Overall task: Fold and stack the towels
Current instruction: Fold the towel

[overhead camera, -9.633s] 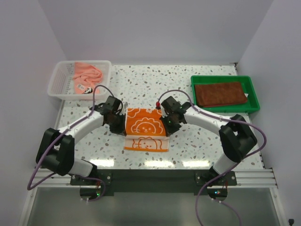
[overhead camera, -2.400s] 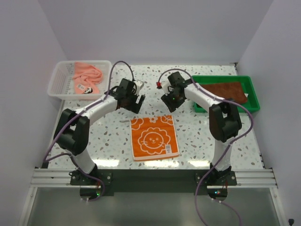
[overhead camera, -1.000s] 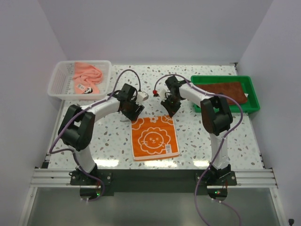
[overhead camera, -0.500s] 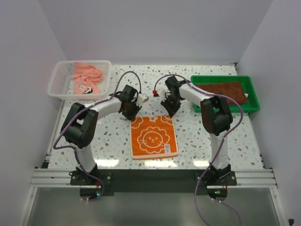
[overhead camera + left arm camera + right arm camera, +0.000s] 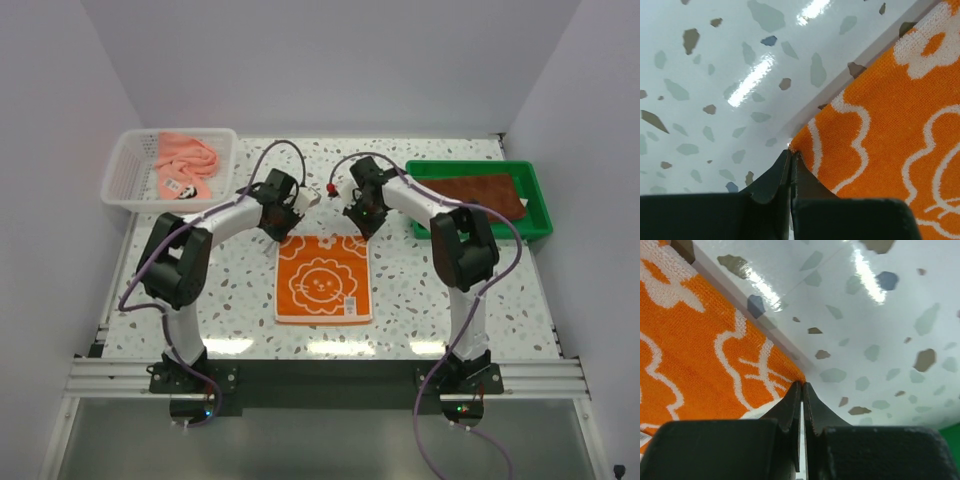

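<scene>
Now: orange towel (image 5: pixel 322 280) flat on mid-bench (image 5: pixel 430 290), lion print up, nudged farther and squarer than moment ago. Left pincer (image 5: pixel 791 159) just snapped shut on far-left corner; right pincer (image 5: pixel 801 390) clamped on far-right corner. Both far corners held: fold toward near edge likely next. Brown towel (image 5: pixel 468 197) in green tray (image 5: pixel 470 233); salmon towel (image 5: pixel 185 158) in white basket (image 5: pixel 120 180).

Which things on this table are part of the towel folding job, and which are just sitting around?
Part of the job:
orange towel
brown towel
salmon towel

white basket, holding the salmon towel
green tray, holding the brown towel

Just lying about:
nothing
</scene>
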Robot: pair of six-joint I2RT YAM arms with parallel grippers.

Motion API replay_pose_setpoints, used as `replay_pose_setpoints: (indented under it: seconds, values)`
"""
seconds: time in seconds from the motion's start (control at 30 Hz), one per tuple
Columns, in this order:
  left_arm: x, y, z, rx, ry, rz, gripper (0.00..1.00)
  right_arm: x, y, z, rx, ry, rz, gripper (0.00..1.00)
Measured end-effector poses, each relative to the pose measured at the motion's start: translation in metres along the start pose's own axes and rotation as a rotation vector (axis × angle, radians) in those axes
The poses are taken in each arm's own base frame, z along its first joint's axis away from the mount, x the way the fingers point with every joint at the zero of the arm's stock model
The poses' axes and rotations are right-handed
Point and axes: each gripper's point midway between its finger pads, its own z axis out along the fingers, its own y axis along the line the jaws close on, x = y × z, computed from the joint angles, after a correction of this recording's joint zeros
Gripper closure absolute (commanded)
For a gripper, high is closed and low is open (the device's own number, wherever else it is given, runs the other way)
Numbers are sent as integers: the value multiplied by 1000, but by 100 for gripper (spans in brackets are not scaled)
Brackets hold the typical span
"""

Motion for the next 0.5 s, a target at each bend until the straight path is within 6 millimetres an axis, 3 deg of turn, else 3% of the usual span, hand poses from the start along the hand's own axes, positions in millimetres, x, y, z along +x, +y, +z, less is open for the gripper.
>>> replay_pose_setpoints:
  seconds: [0.23,0.37,0.5]
  values:
    - [-18,11,-24,-65,-82,17,100,-18,-10,-42,109,-132,45,100]
    - [-18,7,-49,-80,-140,-3,100,-17,-4,-64,136,-179,72,100]
    - [-8,-5,-60,-73,-149,-54,100,-11,10,-74,155,-179,92,100]
